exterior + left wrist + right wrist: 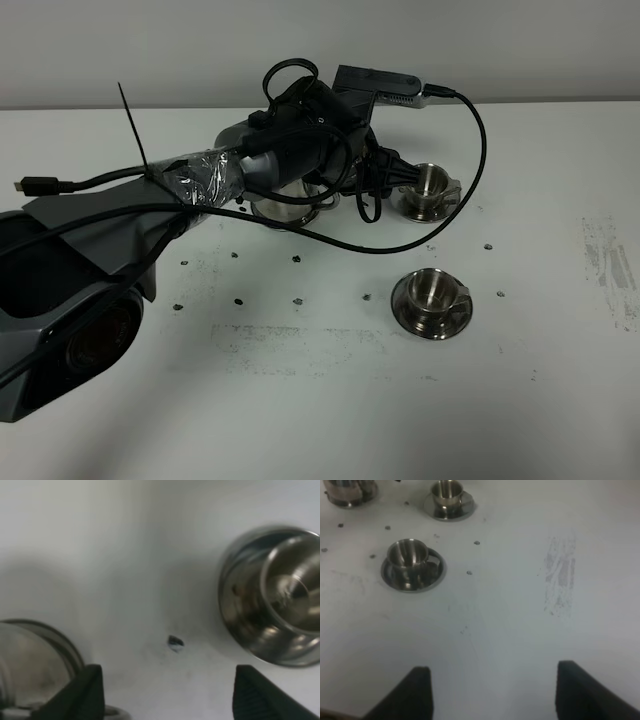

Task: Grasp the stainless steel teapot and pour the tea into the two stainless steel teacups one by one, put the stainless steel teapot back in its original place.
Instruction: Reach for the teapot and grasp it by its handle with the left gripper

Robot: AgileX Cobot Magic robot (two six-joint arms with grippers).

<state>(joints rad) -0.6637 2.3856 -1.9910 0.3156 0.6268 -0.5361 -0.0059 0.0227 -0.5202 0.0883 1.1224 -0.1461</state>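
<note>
At the far middle of the counter [320,400] stands the stainless steel teapot [347,492]. In the high view most of it is hidden under the left arm [200,175], which reaches from the near left corner across to the far side, so only a shiny lower edge and part of the handle show below the wrist. The left tool [167,675] hangs low and points down at the counter. Its jaws stand wide apart, with nothing between them but bare counter and a small dark mark [175,642]. It sits over the gap between the pot and the far teacup [428,190]: its wrist view shows a rounded steel flank just beside one finger [87,690] and the cup on its saucer well clear of the other. The teapot therefore lies just left of the tool, close but outside the jaws. I judge that a grasp would call for a short shift left and a line-up with the loop handle. Part of the handle is visible but not the spout, so I cannot tell exactly which way the pot's long axis runs, nor whether it rests on its dish. The near teacup [432,300] sits on its saucer nearer and to the right, apart from the arm. The right tool [493,667] is likewise open and empty, high over bare counter at the near right by a scuffed patch [560,575], well apart from all three vessels. The left arm is by far the nearer. Whether either cup holds tea cannot be made out.
</note>
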